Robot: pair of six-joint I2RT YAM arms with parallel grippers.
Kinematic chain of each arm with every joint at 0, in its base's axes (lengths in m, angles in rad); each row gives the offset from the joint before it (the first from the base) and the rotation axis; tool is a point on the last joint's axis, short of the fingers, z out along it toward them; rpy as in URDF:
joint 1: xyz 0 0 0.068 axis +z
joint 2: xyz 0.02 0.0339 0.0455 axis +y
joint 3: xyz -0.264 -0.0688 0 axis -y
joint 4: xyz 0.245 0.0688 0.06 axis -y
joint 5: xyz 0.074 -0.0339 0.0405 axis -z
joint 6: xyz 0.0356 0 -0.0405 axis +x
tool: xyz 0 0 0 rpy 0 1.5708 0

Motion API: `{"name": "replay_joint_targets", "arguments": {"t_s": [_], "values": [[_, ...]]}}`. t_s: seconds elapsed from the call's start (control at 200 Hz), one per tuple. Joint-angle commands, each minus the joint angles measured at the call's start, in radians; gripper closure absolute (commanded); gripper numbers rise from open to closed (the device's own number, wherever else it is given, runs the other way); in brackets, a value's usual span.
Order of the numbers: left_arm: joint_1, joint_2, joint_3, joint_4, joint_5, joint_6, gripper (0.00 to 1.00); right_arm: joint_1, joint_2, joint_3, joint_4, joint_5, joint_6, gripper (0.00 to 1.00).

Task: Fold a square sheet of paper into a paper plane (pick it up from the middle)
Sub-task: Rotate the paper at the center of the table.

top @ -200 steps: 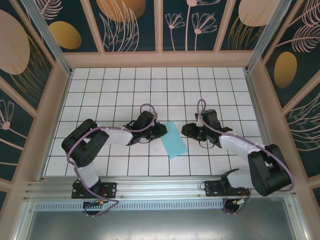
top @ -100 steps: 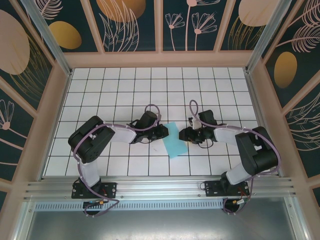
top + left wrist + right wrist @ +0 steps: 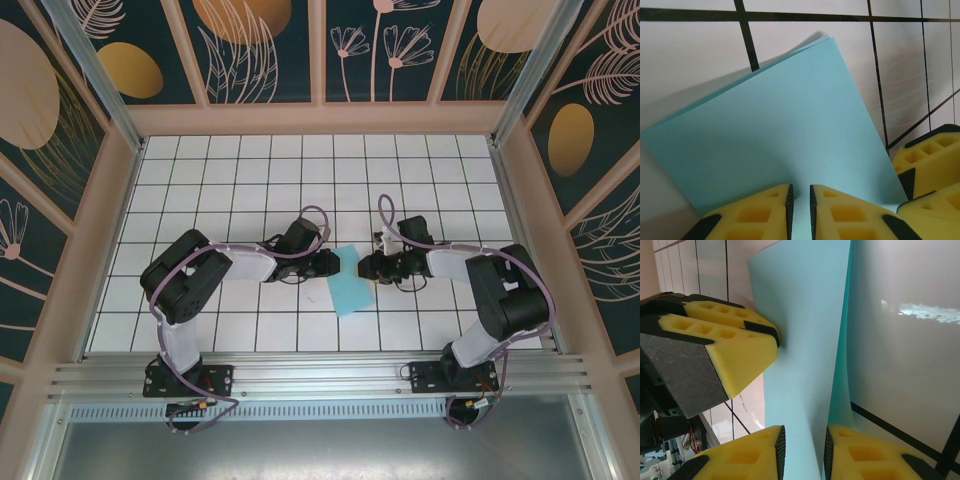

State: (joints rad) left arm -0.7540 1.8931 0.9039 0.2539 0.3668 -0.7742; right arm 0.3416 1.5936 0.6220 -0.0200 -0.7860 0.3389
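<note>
**Two tools at one folded sheet**

The left tool [image 3: 800,202] is over one edge of the light-blue sheet [image 3: 790,130], jaws almost together. The sheet is sitting mid-surface [image 3: 250,180] between both tools, partly raised. The right tool [image 3: 802,452] is closing at the opposite edge, jaws narrowly parted around it.

The left arm [image 3: 230,268] and the right arm [image 3: 470,275] lie low, elbows bent outward, wrists nearly meeting mid-table. The left gripper [image 3: 334,266] points right, its yellow pads [image 3: 755,215] almost together, over the edge of the folded blue sheet of paper [image 3: 350,285]. The right gripper [image 3: 366,268] faces it from the opposite side, its pads [image 3: 740,460] close together on the same sheet
</note>
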Motion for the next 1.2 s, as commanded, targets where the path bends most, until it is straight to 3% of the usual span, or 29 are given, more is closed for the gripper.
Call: {"name": "replay_joint_targets", "arguments": {"t_s": [0.0,0.16,0.295,0.41,0.535,0.706,0.811,1.051,1.196], "values": [[-0.005,0.018,0.029,-0.047,0.009,0.055,0.79,-0.006,0.011,0.015,0.017,-0.017,-0.002,0.77],[-0.005,-0.028,0.029,-0.061,-0.024,0.069,0.79,-0.005,0.001,0.000,0.028,0.016,0.075,0.95],[-0.011,-0.143,-0.007,-0.068,-0.098,0.073,0.72,0.004,-0.050,-0.071,0.135,0.034,0.232,1.00],[-0.087,-0.260,-0.021,-0.156,-0.258,0.132,0.62,0.007,-0.109,-0.116,0.181,0.074,0.334,1.00],[-0.231,-0.308,-0.009,-0.264,-0.456,0.193,0.54,0.021,-0.148,-0.134,0.179,0.113,0.392,1.00],[-0.440,-0.264,0.049,-0.360,-0.678,0.267,0.49,0.043,-0.171,-0.147,0.183,0.152,0.446,1.00],[-0.524,-0.211,0.101,-0.388,-0.764,0.290,0.46,0.053,-0.173,-0.145,0.185,0.165,0.456,1.00],[-0.599,-0.104,0.184,-0.424,-0.844,0.315,0.36,0.065,-0.176,-0.139,0.184,0.180,0.469,1.00],[-0.610,-0.045,0.227,-0.469,-0.882,0.317,0.38,0.069,-0.170,-0.134,0.182,0.182,0.464,1.00]]}}
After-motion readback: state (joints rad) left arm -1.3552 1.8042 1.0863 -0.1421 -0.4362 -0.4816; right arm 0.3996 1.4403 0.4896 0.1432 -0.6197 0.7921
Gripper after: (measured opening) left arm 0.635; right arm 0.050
